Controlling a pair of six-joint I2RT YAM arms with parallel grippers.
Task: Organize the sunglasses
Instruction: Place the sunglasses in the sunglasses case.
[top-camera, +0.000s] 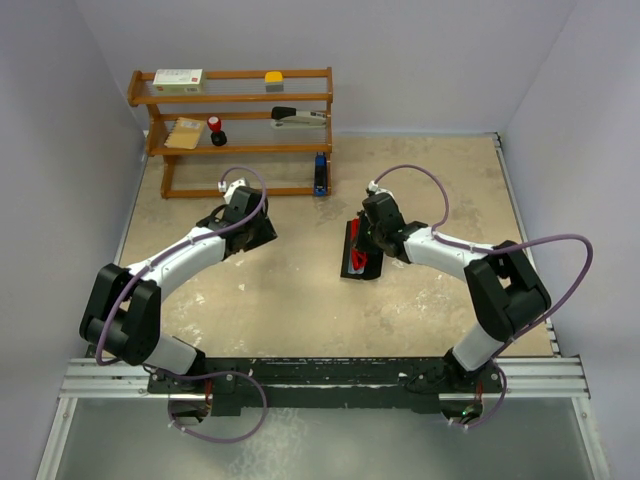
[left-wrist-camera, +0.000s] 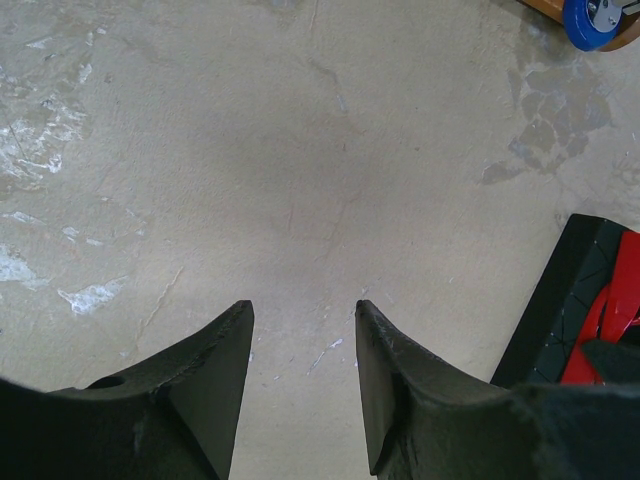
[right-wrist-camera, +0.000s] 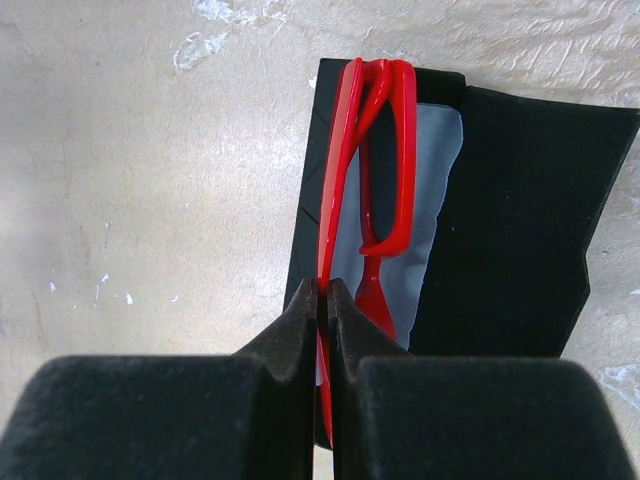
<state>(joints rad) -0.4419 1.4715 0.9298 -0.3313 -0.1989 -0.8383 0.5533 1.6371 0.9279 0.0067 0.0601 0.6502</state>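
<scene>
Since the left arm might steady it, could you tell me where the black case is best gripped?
Probably the left long edge of the black case, approached from the left: it lies open and flat, that edge is bare and faces the open left claw, while the right claw holds the sunglasses over its middle.

Enclosure: plain pale grey back wall and side walls, unmarked. The surface is a beige, stone-look sheet; both wrist views show scuffs, hairline cracks and whitish worn patches on it. A wooden shelf rack of several tiers stands at the far left against the back wall, carrying a white box, a yellow item, a tan packet and a blue object at its lower right end. A ribbed metal rail runs along the near edge. Lighting is even and diffuse, with soft shadows.
</scene>
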